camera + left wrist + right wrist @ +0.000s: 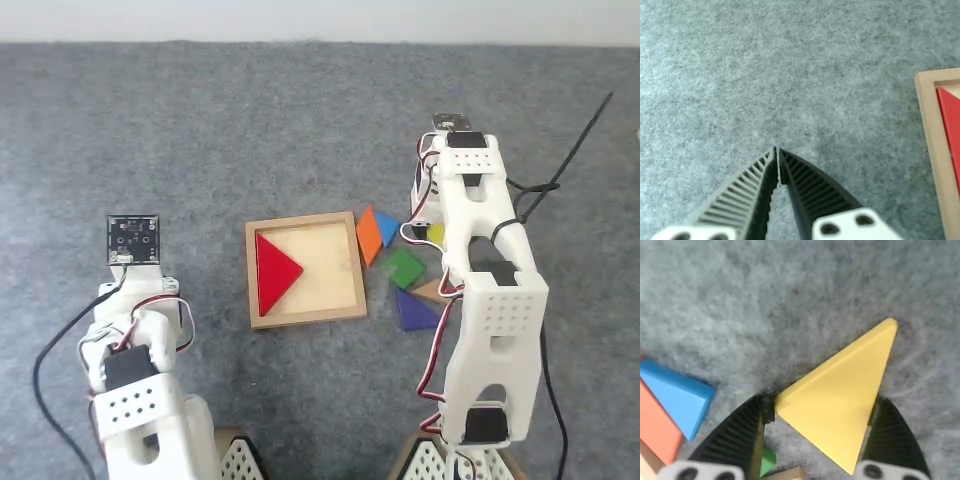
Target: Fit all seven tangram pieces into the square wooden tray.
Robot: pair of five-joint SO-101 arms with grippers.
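Right gripper (822, 405) sits closest, its fingers pressed on the yellow triangle (840, 400), one at a corner and one on the far edge, so I read it as gripped. It lies flat on the grey carpet (300, 120) just beside the blue triangle (682, 397) and the orange piece (655, 420), in the loose cluster right of the wooden tray (305, 220). Tray holds only the red triangle (272, 272), tight against its left wall, probably to leave room for the rest. Left gripper (776, 150) is closed and empty, parked over carpet left of the tray, out of the way. Six pieces left, I judge.
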